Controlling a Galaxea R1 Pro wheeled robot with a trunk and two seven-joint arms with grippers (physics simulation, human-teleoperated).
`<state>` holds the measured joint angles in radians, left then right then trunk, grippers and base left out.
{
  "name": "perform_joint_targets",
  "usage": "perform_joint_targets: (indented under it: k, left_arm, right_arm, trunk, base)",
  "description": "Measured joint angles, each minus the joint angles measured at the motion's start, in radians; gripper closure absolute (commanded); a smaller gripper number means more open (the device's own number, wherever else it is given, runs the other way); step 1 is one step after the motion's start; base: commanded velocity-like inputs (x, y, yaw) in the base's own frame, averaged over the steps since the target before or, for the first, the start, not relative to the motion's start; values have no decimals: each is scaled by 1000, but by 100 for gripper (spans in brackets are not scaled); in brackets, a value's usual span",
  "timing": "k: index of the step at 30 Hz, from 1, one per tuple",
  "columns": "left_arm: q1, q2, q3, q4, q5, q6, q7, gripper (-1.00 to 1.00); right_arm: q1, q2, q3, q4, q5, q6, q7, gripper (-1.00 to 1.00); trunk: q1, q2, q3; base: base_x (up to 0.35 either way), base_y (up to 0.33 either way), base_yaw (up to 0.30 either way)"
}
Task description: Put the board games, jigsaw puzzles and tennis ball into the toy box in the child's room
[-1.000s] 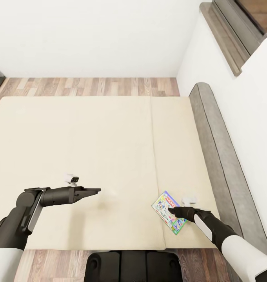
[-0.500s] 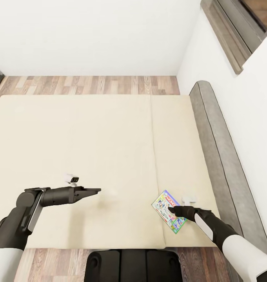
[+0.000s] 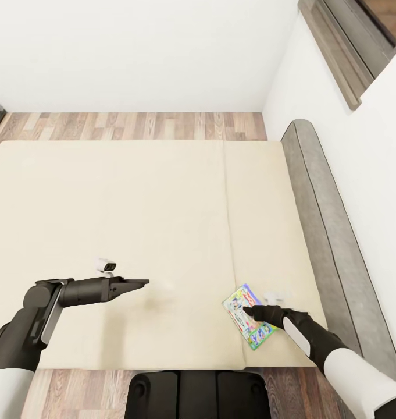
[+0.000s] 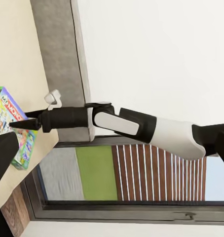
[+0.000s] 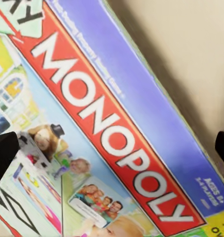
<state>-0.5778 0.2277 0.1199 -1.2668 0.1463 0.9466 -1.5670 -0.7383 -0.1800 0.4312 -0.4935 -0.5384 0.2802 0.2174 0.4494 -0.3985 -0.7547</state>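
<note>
Hovering low over the Monopoly board game (image 3: pixel 248 317) with the right gripper (image 3: pixel 249 311), fingers spread wide to either side of the red banner, not yet pinching it. Lying flat near the bed's (image 3: pixel 134 221) front right corner, beside the grey headboard (image 3: pixel 331 244). Holding the left gripper (image 3: pixel 141 284) out level above the mattress, fingers spread wide, gripping nothing.

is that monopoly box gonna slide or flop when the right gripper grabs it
The Monopoly box looks flat and rigid, so probably no flopping. Its glossy lid may be slippery. Lying flush on the soft bed, it will likely shift before the right gripper gets an edge.
</note>
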Motion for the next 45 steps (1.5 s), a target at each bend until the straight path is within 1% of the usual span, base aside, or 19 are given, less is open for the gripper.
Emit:
perform_joint_targets:
  k: [2, 4, 9, 15, 30, 36, 37, 45]
  left_arm:
    - [0, -1, 0, 0, 0, 0, 0, -100]
    - [0, 4, 0, 0, 1, 0, 0, -100]
    - [0, 9, 0, 0, 2, 0, 0, -100]
    - [0, 10, 0, 0, 3, 0, 0, -100]
    - [0, 11, 0, 0, 3, 0, 0, -100]
    - [0, 11, 0, 0, 2, 0, 0, -100]
    - [0, 11, 0, 0, 2, 0, 0, -100]
    - [0, 10, 0, 0, 2, 0, 0, -100]
  right_arm:
    - [2, 11, 1, 0, 0, -10, -3, -100]
    - [3, 23, 3, 3, 1, -16, 3, -100]
    - [4, 51, 8, 11, 11, -7, 30, -100]
    - [4, 85, 9, 13, 13, 4, 39, -100]
    - [4, 170, 4, 11, 13, 88, 39, -100]
    - [3, 177, 6, 8, 12, 122, 34, -100]
    - [3, 178, 7, 8, 11, 193, 33, -100]
    - [2, 190, 6, 5, 13, 257, 29, -100]
  trunk:
    - [0, 0, 0]
    - [0, 0, 0]
    - [0, 0, 0]
    - [0, 0, 0]
    - [0, 0, 0]
    - [0, 0, 0]
    - [0, 0, 0]
    - [0, 0, 0]
  base:
    - [0, 0, 0]
    - [0, 0, 0]
    - [0, 0, 0]
    - [0, 0, 0]
    - [0, 0, 0]
    - [0, 0, 0]
    - [0, 0, 0]
    - [0, 0, 0]
